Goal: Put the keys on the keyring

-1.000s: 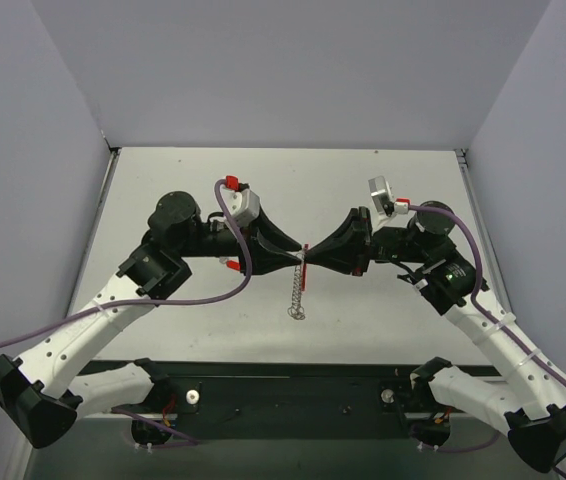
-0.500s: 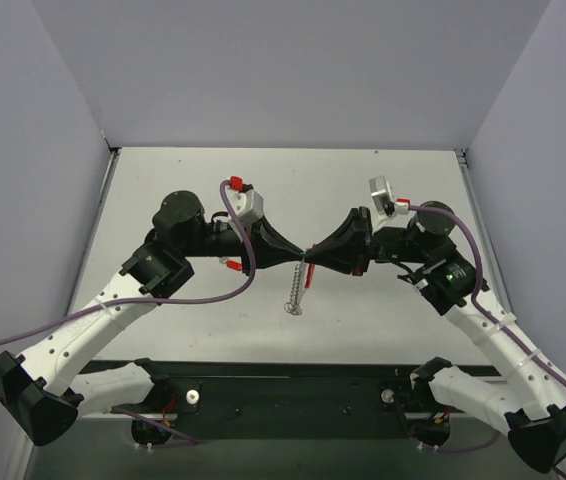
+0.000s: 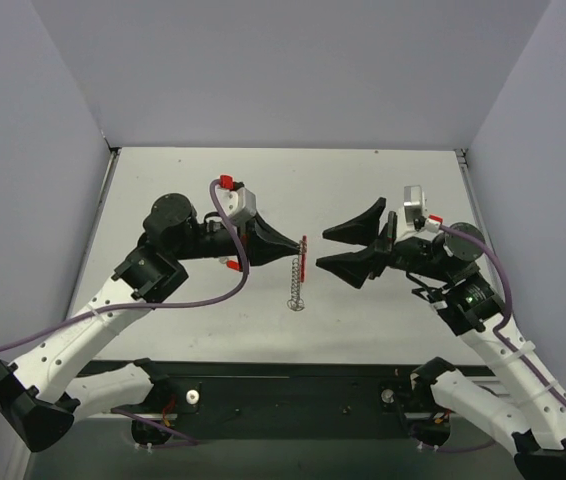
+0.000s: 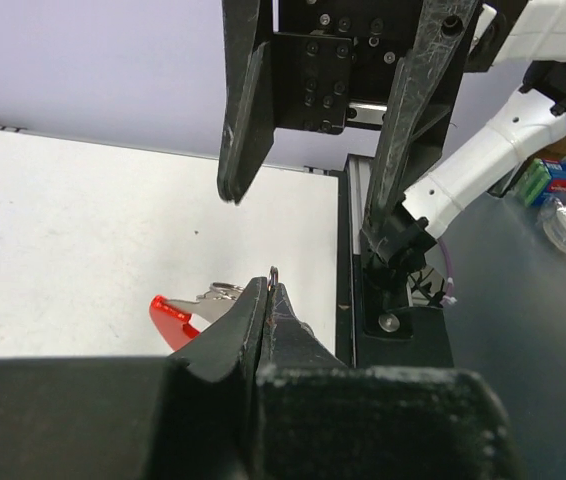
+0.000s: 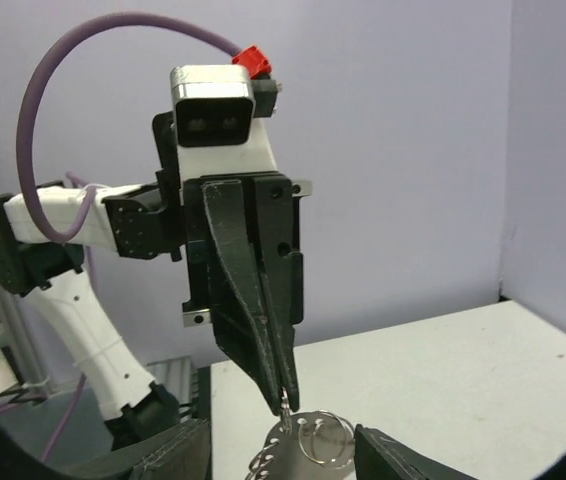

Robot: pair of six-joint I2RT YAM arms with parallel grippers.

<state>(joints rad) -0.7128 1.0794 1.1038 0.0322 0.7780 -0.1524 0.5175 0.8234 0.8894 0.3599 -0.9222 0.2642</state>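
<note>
My left gripper (image 3: 297, 244) is shut, its tips pinching a thin metal loop (image 4: 276, 272) at the top of the keys. The keys (image 3: 296, 290) hang from it as a silver string well above the table. The red keyring (image 3: 303, 256) hangs right at the left fingertips; in the left wrist view the keyring (image 4: 171, 315) shows beside a silver key (image 4: 217, 293). My right gripper (image 3: 331, 246) stands open a little to the right, touching nothing. From the right wrist, the left fingers (image 5: 281, 375) hold the keys (image 5: 315, 440) above my right gripper (image 5: 283, 465).
The white table (image 3: 383, 190) is bounded by grey walls at the back and sides. A dark rail (image 3: 283, 385) with both arm bases runs along the near edge. Purple cables (image 3: 225, 225) loop off each wrist.
My right gripper has opened, let go of the bunch and drawn back to the right. The left gripper has closed and taken hold.
</note>
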